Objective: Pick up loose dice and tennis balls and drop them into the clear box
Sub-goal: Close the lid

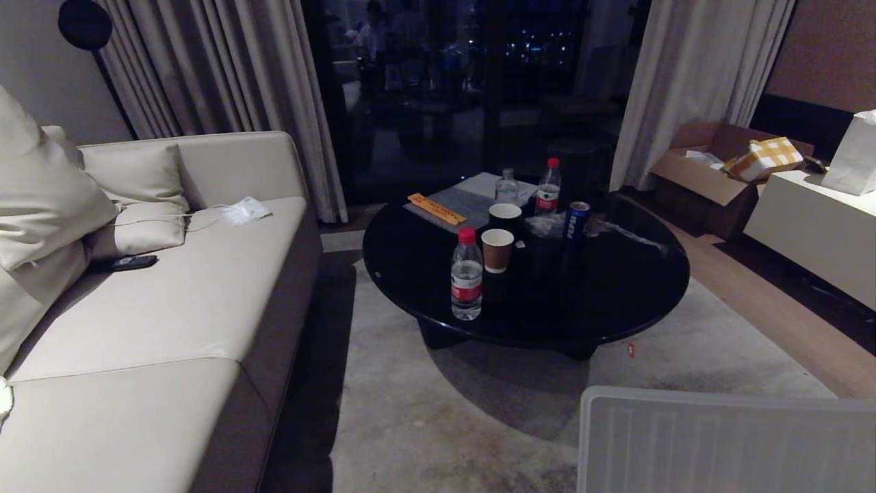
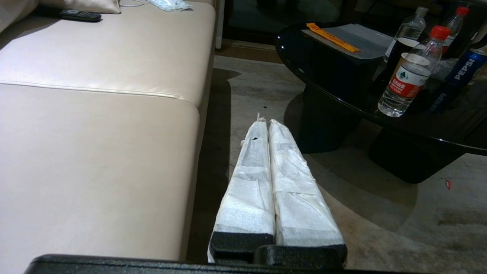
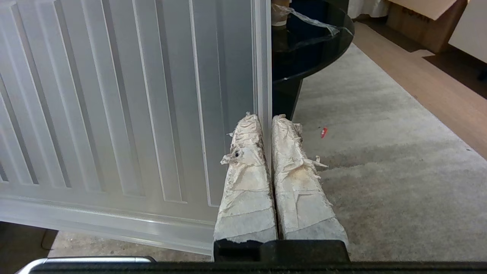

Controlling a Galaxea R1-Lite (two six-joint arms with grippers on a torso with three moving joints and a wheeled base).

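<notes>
No dice or tennis balls show in any view. In the left wrist view my left gripper [image 2: 266, 121] hangs over the carpet between the sofa and the black table, its white-wrapped fingers pressed together with nothing between them. My right gripper [image 3: 266, 116] is shut on the edge of the ribbed clear box [image 3: 114, 114]. That box [image 1: 725, 441] fills the near right corner of the head view. Neither arm appears in the head view.
A beige sofa [image 1: 171, 308] runs along the left, with a remote [image 1: 133, 262] on it. The round black table [image 1: 602, 287] carries water bottles [image 1: 467, 276], paper cups [image 1: 497, 249] and a Pepsi can [image 1: 577, 219]. A cardboard box [image 1: 712, 171] and white cabinet [image 1: 814, 226] stand at right.
</notes>
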